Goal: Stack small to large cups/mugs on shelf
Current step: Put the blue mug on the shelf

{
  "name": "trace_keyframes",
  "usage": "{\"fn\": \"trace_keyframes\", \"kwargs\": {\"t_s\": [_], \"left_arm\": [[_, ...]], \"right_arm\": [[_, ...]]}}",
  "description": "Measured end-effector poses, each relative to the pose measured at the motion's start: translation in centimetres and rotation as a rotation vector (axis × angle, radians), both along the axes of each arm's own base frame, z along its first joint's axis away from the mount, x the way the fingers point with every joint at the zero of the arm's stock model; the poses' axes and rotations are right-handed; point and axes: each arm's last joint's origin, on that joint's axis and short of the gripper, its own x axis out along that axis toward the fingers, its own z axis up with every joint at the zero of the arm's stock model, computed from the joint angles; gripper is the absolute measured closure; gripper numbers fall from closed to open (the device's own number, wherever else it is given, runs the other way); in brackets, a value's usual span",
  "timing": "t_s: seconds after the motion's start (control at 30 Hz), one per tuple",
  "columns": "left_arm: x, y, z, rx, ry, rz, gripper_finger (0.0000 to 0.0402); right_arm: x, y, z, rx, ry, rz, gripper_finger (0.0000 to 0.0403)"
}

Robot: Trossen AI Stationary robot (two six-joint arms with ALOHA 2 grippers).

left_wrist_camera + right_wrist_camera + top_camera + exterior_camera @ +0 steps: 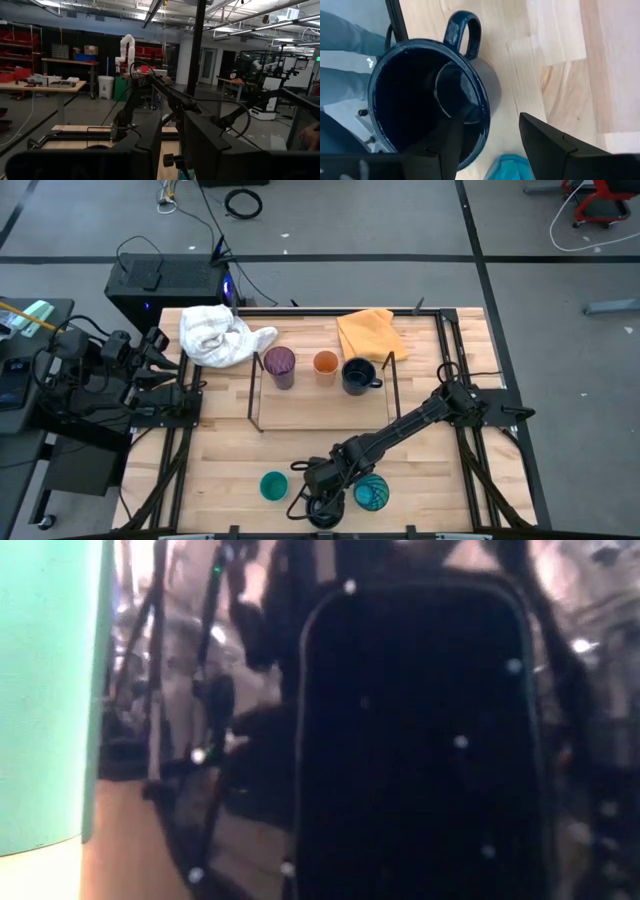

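On the shelf (262, 416), the thin black wire rack in the middle of the table (440, 480), three vessels already stand in one row: the purple tumbler (279, 365), beside it the small orange cup (325, 363), and then a dark navy mug (357, 375) with its handle to the right. As far as I can judge, this is about half of the work, because three more vessels are not yet on the shelf.

These three wait at the near edge of the table. The small teal cup (273, 486) stands alone to the left. The larger patterned teal cup (371, 494) stands to the right. Between them is the second navy mug (427, 95), which the high view almost hides under the arm.

The right gripper (322, 498) hangs directly over this second mug. In the right wrist view its fingers (555, 145) are wide apart: one of them lies across the dark mouth of the mug and the other is outside the wall, over the bare wood. They do not press the rim yet, so I think the mug is not held at this moment and the grasp is only being prepared.

The left gripper (165, 150) waits far away at the left side of the table, pointing into the room. Its fingers are slightly apart.

What remains, in my opinion, is to bring the second mug and both teal cups to the shelf and to place them in order of size.
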Motion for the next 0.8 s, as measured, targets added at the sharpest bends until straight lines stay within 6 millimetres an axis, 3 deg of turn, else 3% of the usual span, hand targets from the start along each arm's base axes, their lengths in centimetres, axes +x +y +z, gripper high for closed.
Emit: {"fn": "trace_keyframes", "kwargs": {"t_s": [0.53,0.8], "left_arm": [[0.0,0.0,0.0,0.005,-0.001,0.001,0.0308],[0.0,0.0,0.0,0.003,-0.002,0.001,0.0308]], "right_arm": [[0.0,0.0,0.0,0.000,-0.005,-0.010,0.0204],[0.4,0.3,-1.3,0.015,0.026,-0.025,0.0204]]}}
